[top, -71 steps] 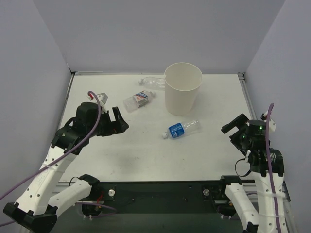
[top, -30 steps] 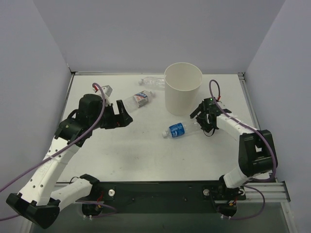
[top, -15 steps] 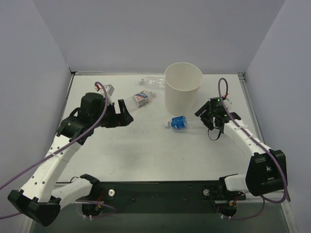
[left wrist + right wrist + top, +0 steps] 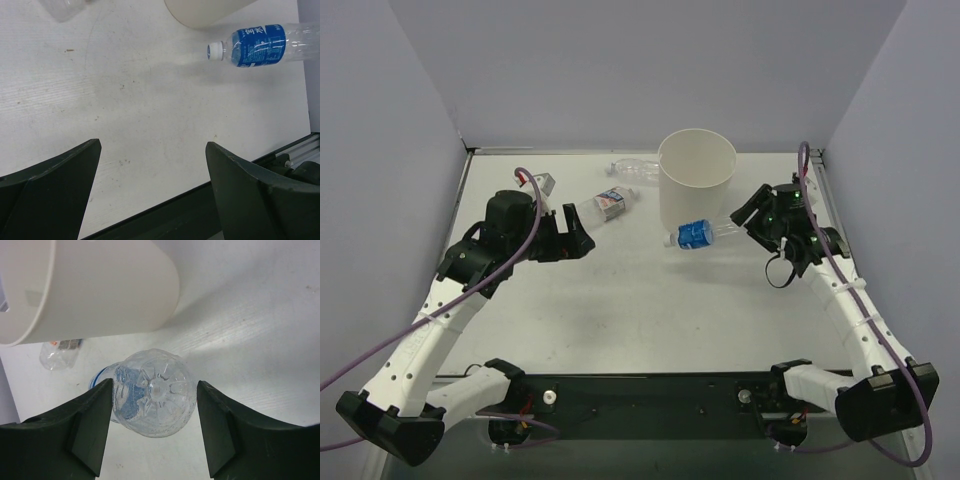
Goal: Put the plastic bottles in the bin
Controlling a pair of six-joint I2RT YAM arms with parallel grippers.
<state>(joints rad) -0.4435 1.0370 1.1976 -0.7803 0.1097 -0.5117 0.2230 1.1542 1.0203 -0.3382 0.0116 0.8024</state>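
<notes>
While pinching the blue-label bottle (image 4: pixel 698 234) by its base, holds it level and seemingly off the bench (image 4: pixel 620 310) with the right claw (image 4: pixel 750 217), just beside the bin (image 4: pixel 695 195), cap leading, likely for tipping in. Has the left claw (image 4: pixel 575 236) wide and empty near the white-red-blue bottle (image 4: pixel 605 205), probably the next pick.

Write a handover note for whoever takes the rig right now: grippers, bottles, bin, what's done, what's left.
Left gripper: jaws open and empty, beside the white-red-blue label bottle, which lies on the table.
Right gripper: jaws shut on the base of the blue-label bottle, held off the table next to the bin.
Unlabelled bottle: lying at the far edge, just left of the bin.
Done: one bottle picked up; none shows in the bin.
Left: drop the blue-label bottle in, then bin the other two.
</notes>
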